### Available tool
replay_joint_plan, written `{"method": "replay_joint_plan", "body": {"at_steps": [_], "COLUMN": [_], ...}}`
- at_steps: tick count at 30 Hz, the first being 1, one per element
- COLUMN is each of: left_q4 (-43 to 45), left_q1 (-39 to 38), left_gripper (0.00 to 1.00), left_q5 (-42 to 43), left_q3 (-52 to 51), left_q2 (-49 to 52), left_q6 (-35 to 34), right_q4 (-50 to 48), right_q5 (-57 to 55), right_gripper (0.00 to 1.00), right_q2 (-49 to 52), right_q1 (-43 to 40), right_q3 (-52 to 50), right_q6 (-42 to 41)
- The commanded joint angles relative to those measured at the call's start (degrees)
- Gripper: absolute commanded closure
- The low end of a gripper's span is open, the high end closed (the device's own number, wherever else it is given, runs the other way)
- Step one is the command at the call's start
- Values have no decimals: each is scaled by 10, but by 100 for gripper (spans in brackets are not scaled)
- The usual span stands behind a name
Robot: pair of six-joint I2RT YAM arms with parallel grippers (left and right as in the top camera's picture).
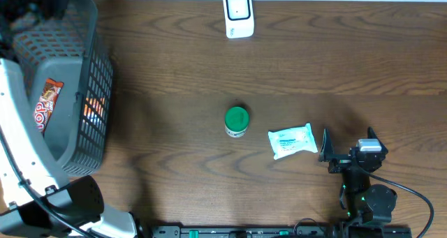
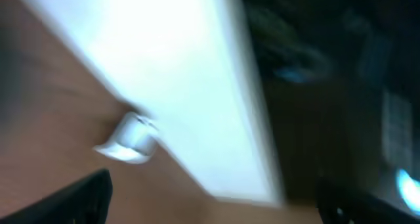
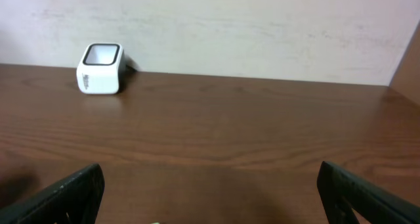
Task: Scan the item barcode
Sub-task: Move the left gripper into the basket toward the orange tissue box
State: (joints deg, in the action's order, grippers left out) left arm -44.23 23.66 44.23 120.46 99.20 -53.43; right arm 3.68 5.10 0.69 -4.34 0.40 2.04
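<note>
Right hand (image 1: pixel 347 147), fingers spread wide and empty, sits at the near right of the brown wooden tabletop (image 1: pixel 174 70). Just to its left lies a flat white wipes packet (image 1: pixel 292 142), its long axis running left to right and slightly tilted. Further left a green-lidded jar (image 1: pixel 237 121) stands upright. A white barcode scanner (image 1: pixel 238 15) is at the far edge and a grey mesh basket (image 1: pixel 91 91) at far left. Left hand (image 2: pixel 216 207), seen only in a blurred view, has its fingers apart.

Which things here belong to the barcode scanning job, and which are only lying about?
For the job: white scanner; wipes packet and green-lidded jar, either may be the item.
Probably also for the job: grey basket; snack packet inside it.
</note>
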Motion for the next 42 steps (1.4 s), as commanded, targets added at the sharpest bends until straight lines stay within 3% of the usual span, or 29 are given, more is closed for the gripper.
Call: {"method": "replay_joint_plan", "body": {"at_steps": [1,4,8,15,31,35,39,42], "left_q4": [-84,-144,-205,-261,-274,-281,-303,-313], "left_q1": [5,-1,-1,4,4,4,4,4], "left_gripper": [2,2,2,2,2,2,2,2], "left_q5": [-248,-346,-411,-436,-436,-433,-430,-382], "left_q3": [4,3,-14,-77,-153,-153,-153,-153], "left_q2": [-18,-16,-9,32,166,200,224,233], "left_q6": [236,343,431,455,478,432,294,224], "right_q4": [2,2,2,2,2,2,2,2], "right_q5": [-3,-3,-3,-3,-3,-3,-3,-3], "right_gripper": [1,1,1,1,1,1,1,1], "right_q2": [-3,-3,-3,-3,-3,-3,-3,-3], "right_q1": [-1,-1,-1,-1,-1,-1,-1,-1], "right_q3": [-1,-1,-1,-1,-1,-1,-1,-1], "right_q6": [-7,-7,-7,-7,-7,-7,-7,-7]}}
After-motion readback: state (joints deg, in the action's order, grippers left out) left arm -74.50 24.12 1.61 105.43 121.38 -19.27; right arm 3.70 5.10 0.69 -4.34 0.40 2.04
